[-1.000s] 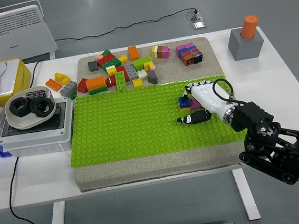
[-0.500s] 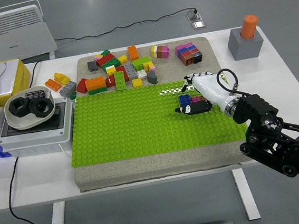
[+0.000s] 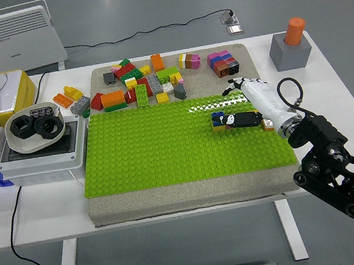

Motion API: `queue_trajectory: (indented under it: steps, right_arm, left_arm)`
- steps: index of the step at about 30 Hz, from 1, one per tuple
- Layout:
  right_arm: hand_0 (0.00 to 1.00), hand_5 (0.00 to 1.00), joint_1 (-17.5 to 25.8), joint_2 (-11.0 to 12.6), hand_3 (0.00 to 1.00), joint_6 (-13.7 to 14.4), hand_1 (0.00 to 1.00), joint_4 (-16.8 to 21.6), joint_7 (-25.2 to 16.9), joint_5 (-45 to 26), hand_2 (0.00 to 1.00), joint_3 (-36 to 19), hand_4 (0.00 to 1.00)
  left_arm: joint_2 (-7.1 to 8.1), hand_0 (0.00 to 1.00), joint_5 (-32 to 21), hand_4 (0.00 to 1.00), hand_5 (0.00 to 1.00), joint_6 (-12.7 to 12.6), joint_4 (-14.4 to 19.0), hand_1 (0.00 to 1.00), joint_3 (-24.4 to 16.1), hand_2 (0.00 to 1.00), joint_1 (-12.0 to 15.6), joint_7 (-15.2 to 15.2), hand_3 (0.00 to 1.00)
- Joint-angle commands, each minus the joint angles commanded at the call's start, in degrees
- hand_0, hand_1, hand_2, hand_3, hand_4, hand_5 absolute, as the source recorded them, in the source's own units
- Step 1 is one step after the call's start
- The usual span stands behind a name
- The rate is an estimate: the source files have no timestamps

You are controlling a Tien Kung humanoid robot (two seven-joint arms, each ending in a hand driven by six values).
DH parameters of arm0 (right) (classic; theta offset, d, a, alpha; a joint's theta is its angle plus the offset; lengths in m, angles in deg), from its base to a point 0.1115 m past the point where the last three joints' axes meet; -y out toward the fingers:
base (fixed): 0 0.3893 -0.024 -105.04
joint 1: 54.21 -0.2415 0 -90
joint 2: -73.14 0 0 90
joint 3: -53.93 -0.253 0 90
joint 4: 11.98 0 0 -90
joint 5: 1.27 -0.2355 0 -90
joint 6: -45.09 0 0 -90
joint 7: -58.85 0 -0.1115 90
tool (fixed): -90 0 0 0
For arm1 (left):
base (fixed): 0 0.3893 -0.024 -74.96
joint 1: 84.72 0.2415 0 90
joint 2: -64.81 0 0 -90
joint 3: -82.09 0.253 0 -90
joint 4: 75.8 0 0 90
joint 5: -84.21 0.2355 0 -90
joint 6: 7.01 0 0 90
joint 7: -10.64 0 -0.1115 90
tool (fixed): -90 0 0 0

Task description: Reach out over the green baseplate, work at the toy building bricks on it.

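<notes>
White table. Tan mat on it, green baseplate on the mat's near half.

Right arm comes in from the lower right. Right hand lies over the baseplate's far right part, thumb low and pointing left, fingers arched above. It is open over a small brick stack of blue on yellow, thumb across the stack. The stack stands on the baseplate. Left arm not in view.

Step in hand, as I judge it: lifting the open hand away from the stack. Next move calls for a firm pinch and a straight vertical motion, no twist; a sideways pull would likely tip the stack or slip the thumb.

Around:
- Loose brick pile on the mat's far strip, well apart from the hand.
- Small brick block, pink, blue and dark, far side, near the fingers' reach but not touching.
- Grey block with orange peg, far right corner, apart.
- Grey box with a bowl of black rings, left of the mat.
- Yellow box, heater, far left.

Nothing stands between hand and stack. More bricks stand right of the stack, partly under the hand; rest of the baseplate is bare studs.
</notes>
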Motion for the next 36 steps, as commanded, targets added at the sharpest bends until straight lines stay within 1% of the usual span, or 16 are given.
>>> queue_trajectory:
  steps: [3,4,7,9,10,12,15,17,21,22,28,29,34,35,36]
  right_arm:
    - [0.899,0.593,2.5,-0.5,0.677,2.8,0.852,2.2,-2.2,-2.4,0.882,-1.3,0.943]
    - [0.865,0.587,3.3,-0.6,0.674,3.7,0.805,2.8,-2.9,-3.2,0.840,-1.7,0.941]
    - [0.865,0.587,5.9,-0.8,0.674,6.3,0.805,4.5,-5.2,-5.4,0.840,-3.1,0.941]
    - [0.865,0.587,7.7,-0.7,0.674,7.6,0.805,5.2,-6.6,-6.8,0.840,-4.0,0.941]
    - [0.838,0.581,8.8,-0.5,0.665,8.2,0.744,5.5,-7.4,-7.6,0.784,-4.5,0.934]
    - [0.838,0.581,10.2,-0.3,0.665,8.7,0.744,5.7,-8.4,-8.6,0.784,-5.2,0.934]
    - [0.838,0.581,11.6,-0.2,0.665,9.1,0.744,5.9,-9.4,-9.6,0.784,-5.9,0.934]
    - [0.824,0.586,11.9,-0.4,0.664,9.3,0.727,6.0,-10.0,-10.0,0.764,-6.5,0.938]
    - [0.824,0.586,12.0,-1.0,0.664,9.5,0.727,6.4,-11.4,-10.8,0.764,-8.6,0.938]
    - [0.808,0.573,12.0,-1.0,0.653,9.5,0.715,6.5,-11.7,-11.0,0.744,-8.9,0.926]
    - [0.808,0.573,12.6,-0.5,0.653,9.6,0.715,7.3,-13.6,-13.4,0.744,-12.0,0.926]
    - [0.789,0.567,12.9,-0.4,0.643,9.6,0.595,7.5,-13.8,-13.8,0.701,-12.8,0.922]
    - [0.789,0.567,13.9,-0.1,0.643,9.3,0.595,7.8,-14.3,-14.7,0.701,-15.4,0.922]
    - [0.707,0.556,14.0,-0.1,0.600,9.3,0.441,7.8,-14.3,-14.8,0.577,-15.9,0.923]
    - [0.707,0.556,14.1,-0.2,0.600,9.3,0.441,7.8,-14.3,-14.8,0.577,-16.2,0.923]
  left_arm:
    - [0.00,0.744,0.0,0.383,0.156,-0.4,0.0,0.619,0.0,0.564,-0.1,0.1,0.571]
    - [0.00,0.744,0.1,0.390,0.163,-0.4,0.0,0.619,-0.1,0.563,-0.2,0.2,0.570]
    - [0.00,0.744,0.3,0.390,0.163,-0.6,0.0,0.619,-0.2,0.563,-0.2,0.3,0.570]
    - [-0.01,0.744,0.2,0.390,0.163,-0.7,0.0,0.619,-0.2,0.563,-0.2,0.3,0.570]
    - [-0.02,0.743,0.1,0.404,0.197,-0.7,0.0,0.627,-0.2,0.564,-0.2,0.4,0.570]
    - [-0.06,0.743,0.0,0.404,0.197,-0.8,0.0,0.627,-0.1,0.564,-0.2,0.4,0.570]
    - [-0.11,0.743,-0.3,0.404,0.197,-1.0,0.0,0.627,0.2,0.564,-0.2,0.5,0.570]
    - [-0.07,0.743,-0.5,0.408,0.203,-1.1,0.0,0.621,0.5,0.559,-0.3,0.5,0.569]
    - [0.22,0.743,0.2,0.408,0.203,-1.1,0.0,0.621,0.5,0.559,-0.7,0.5,0.569]
    - [0.28,0.742,0.4,0.404,0.193,-1.1,0.0,0.566,0.5,0.539,-0.8,0.4,0.569]
    - [1.01,0.742,1.5,0.404,0.193,-0.9,0.0,0.566,0.7,0.539,-1.7,0.5,0.569]
    - [1.18,0.740,1.3,0.395,0.192,-0.9,0.0,0.521,1.0,0.532,-1.9,0.6,0.570]
    - [1.76,0.740,-0.2,0.395,0.192,-0.8,0.0,0.521,2.5,0.532,-2.4,0.8,0.570]
    - [1.88,0.738,-0.6,0.411,0.216,-0.7,0.0,0.451,2.9,0.502,-2.5,0.8,0.568]
    - [1.94,0.738,-0.8,0.411,0.216,-0.6,0.0,0.451,3.1,0.502,-2.5,0.8,0.568]
